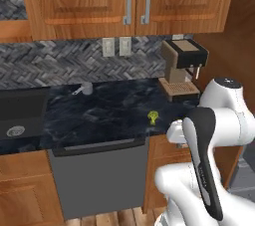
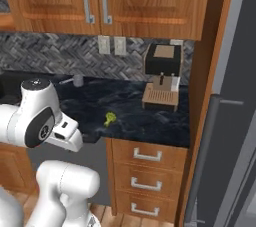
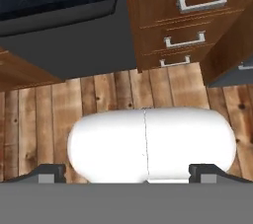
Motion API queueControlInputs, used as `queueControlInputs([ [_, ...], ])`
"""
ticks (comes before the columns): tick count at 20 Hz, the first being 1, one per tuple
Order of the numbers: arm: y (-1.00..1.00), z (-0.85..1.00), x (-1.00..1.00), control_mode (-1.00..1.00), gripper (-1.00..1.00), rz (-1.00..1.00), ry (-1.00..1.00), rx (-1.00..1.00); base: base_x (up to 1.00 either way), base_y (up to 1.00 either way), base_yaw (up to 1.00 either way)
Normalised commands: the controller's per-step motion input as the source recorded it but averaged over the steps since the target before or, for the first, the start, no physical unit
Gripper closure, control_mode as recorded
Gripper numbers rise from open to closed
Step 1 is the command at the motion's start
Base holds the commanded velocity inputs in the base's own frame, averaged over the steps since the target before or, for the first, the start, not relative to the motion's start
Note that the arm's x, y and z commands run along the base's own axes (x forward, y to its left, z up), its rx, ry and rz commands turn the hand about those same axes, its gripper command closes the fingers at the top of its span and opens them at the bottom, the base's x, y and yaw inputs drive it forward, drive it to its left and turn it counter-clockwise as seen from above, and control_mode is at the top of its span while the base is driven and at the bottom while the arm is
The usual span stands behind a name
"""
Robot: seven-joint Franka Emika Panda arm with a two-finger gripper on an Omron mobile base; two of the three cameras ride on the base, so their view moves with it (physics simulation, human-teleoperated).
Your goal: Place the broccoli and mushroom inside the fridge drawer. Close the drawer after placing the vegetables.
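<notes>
Arm (image 1: 204, 170) folded low at lower right of left base view, hand aimed down at wood floor (image 3: 44, 114) | gripper (image 3: 127, 172) fingertips wide apart, holding nothing | broccoli (image 1: 153, 117) right of centre, near dark counter (image 1: 99, 113) front edge.

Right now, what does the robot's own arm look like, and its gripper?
The arm is glossy white with rounded, bulbous links, a long dark grey strip down one link and dark joint caps; the cap carries a small light ring marking. No loose cables show. The gripper has two small dark grey, blocky fingertips.
</notes>
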Motion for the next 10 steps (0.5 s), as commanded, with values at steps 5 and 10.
queueControlInputs([
  [5,-0.03,0.00,0.34,-1.00,-1.00,-0.03,0.03,0.00,0.43,0.00,-0.05],
  [10,-0.02,0.00,1.00,-1.00,-1.00,-0.09,0.09,0.00,0.00,0.00,0.00],
])
